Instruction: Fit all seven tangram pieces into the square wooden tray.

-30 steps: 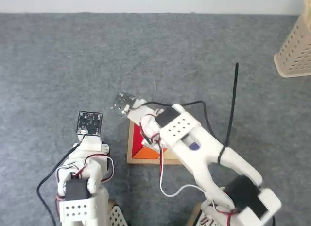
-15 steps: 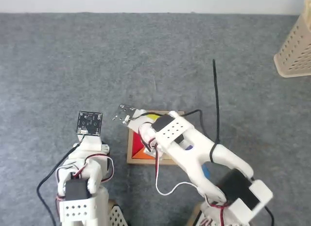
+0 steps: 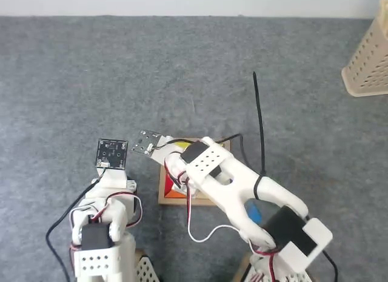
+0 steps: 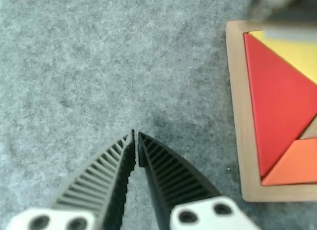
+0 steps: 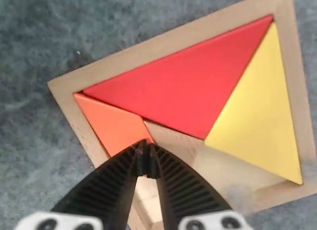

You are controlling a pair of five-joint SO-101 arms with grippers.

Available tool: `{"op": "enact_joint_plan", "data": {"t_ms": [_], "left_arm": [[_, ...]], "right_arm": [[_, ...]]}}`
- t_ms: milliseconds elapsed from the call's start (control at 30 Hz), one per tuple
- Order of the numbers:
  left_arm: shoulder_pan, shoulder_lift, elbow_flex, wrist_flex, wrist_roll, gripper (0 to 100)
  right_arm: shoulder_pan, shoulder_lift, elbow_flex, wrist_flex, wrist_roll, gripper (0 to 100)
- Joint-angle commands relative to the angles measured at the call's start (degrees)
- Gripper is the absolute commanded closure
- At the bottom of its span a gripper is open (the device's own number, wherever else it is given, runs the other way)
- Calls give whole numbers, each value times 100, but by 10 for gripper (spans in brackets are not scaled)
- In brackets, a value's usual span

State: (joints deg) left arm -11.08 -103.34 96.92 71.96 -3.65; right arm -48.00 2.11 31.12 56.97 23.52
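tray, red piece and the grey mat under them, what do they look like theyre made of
Tray: pale unfinished wood, matte, with faint grain on its rim.
Red piece: smooth, evenly coloured, slight sheen; painted wood or plastic, cannot tell which.
Grey mat: felt or short-pile carpet, by its fuzzy, mottled fibres.

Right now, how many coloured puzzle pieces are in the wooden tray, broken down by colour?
red piece: 1
yellow piece: 1
orange piece: 1
Total: 3 coloured pieces in the tray.
The pale wood patch next to them could be bare tray floor or unpainted pieces. I cannot tell which, so it is not counted.
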Motion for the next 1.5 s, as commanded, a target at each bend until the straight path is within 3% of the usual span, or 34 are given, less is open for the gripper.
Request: {"op": "enact_joint_plan", "data": {"t_ms": [0, 300, 700, 1467], "left_arm": [[-9, -114, -40, 44, -26, 988], [-9, -114, -40, 44, -26, 988], [-9, -114, -40, 44, -26, 988], [-9, -114, -40, 44, -26, 988]], "right_arm": [[-75, -321, -273, 277, -70, 991], [163, -1815, 123, 673, -79, 991], [532, -435, 114, -75, -35, 991], [198, -549, 44, -31, -79, 991]]}}
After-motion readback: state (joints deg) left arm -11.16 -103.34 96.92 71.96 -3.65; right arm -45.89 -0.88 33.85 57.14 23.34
